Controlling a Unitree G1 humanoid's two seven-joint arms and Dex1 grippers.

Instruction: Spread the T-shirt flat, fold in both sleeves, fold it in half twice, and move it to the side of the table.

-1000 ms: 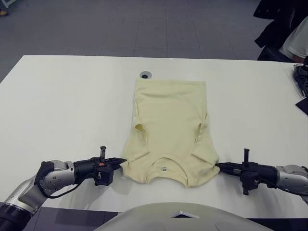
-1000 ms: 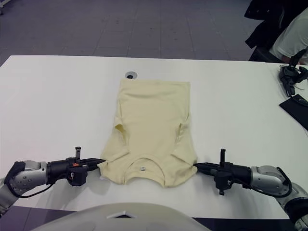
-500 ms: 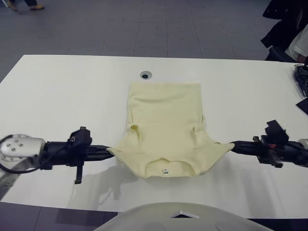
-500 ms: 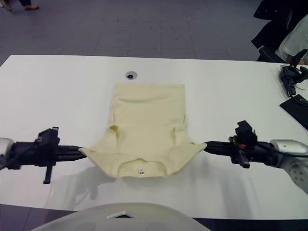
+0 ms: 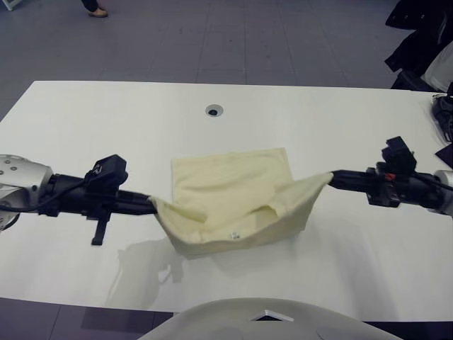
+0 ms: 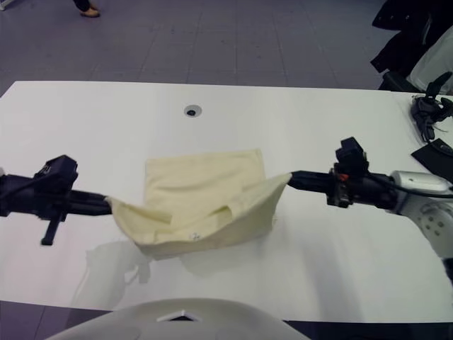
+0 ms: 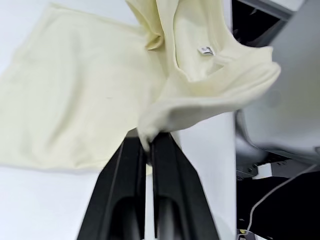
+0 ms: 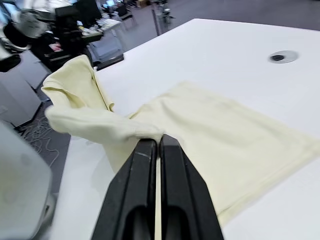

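A pale yellow T-shirt [image 5: 233, 188] with both sleeves folded in is at the middle of the white table [image 5: 106, 127]. Its far half lies flat; its collar end is lifted off the table and hangs between my grippers. My left gripper [image 5: 151, 204] is shut on the near left shoulder corner, seen close in the left wrist view [image 7: 148, 144]. My right gripper [image 5: 330, 177] is shut on the near right shoulder corner, seen in the right wrist view [image 8: 156, 138]. The neck label [image 5: 230, 236] faces up in the sagging fold.
A round cable port [image 5: 214, 110] sits in the table beyond the shirt. Dark gear [image 6: 425, 110] and a black flat object [image 6: 435, 157] lie at the table's far right edge. Bare tabletop lies left and right of the shirt.
Both grippers have risen, carrying the collar end up and over the lower half of the shirt. The flat part of the shirt looks shorter.
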